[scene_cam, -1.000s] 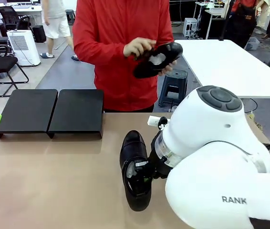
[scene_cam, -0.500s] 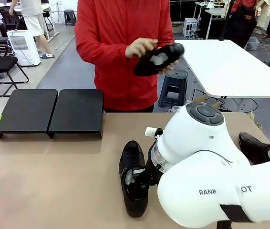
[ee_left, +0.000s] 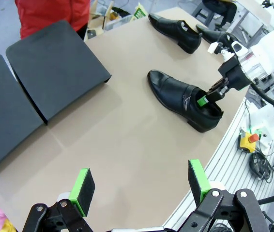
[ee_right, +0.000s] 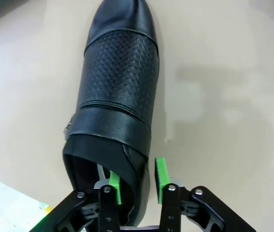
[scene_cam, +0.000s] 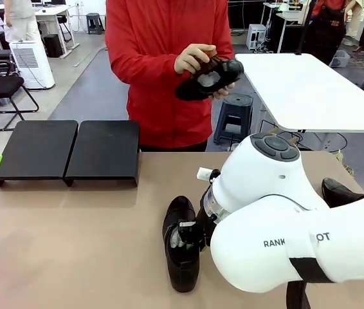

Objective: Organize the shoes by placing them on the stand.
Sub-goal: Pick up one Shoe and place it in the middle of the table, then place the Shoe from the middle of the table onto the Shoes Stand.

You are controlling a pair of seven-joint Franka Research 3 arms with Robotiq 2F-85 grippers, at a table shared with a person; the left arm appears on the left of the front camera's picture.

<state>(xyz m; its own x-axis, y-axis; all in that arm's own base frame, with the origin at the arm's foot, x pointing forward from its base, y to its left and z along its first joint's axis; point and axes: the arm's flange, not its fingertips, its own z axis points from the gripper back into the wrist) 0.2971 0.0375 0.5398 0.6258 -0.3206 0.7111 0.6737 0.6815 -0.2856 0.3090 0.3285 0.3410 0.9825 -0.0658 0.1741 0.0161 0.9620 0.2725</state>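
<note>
Logging the right gripper (ee_right: 137, 176) at the heel opening of a shoe (ee_right: 117, 92), we are seeing its jaws straddling the side wall there, one green pad sitting inside and the other outside. The jaws are standing only narrowly apart. They are not pinching the leather. This shoe is lying sole down on the table (scene_cam: 72, 244), near the robot's edge and about mid-width, with its toe pointing toward the far edge.

We are noting the left gripper (ee_left: 141, 184) hanging above the table, jaws spread wide, with nothing between them.

The stand (scene_cam: 66, 149) is sitting at the far left corner, its two sections lying side by side.

At the far edge a person's hand (scene_cam: 195, 59) is holding a second shoe (scene_cam: 209, 77) at chest height, well above the table.

We are also marking a third shoe (scene_cam: 339, 192) lying near the right edge, partly hidden behind the right arm.
</note>
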